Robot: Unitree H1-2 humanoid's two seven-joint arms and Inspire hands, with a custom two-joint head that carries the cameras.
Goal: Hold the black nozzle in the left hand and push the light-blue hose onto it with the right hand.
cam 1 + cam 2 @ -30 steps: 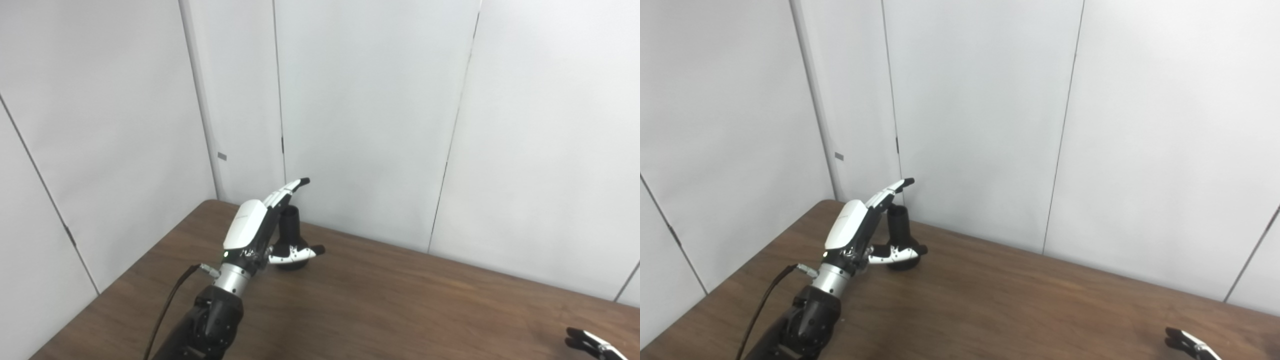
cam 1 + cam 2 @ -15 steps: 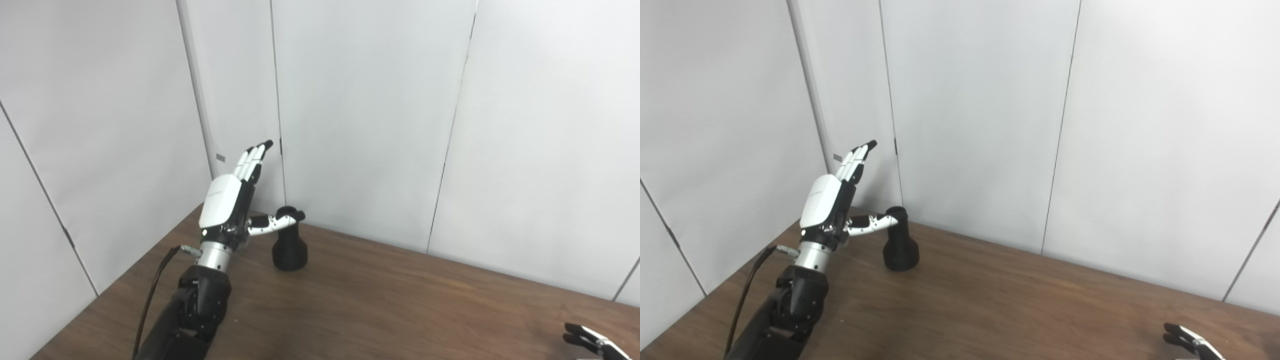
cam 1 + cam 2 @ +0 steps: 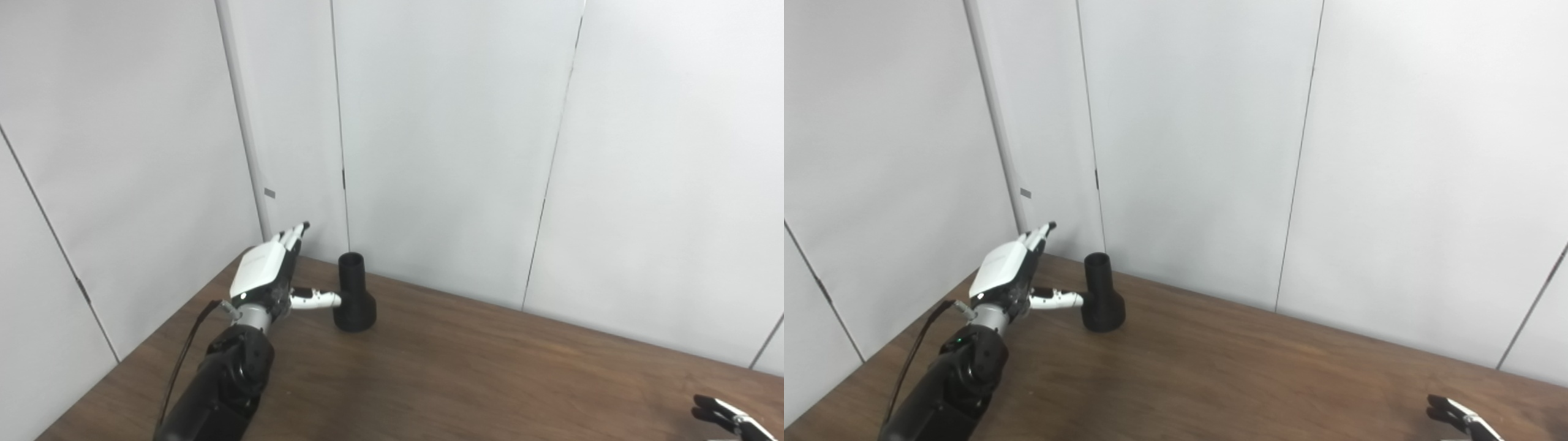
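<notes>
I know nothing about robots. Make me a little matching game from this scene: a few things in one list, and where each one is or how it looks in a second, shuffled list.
Things:
1. black flared plastic nozzle
2. left hand
3. right hand
4. brown wooden table

Descriptions:
A. only dark fingers showing at the bottom right corner
B. standing upright, wide end down, near the far left corner
C. open, fingers pointing up and away, thumb reaching toward the nozzle
D. bears the nozzle, with white wall panels behind it

Pairs: 1-B, 2-C, 3-A, 4-D
</notes>
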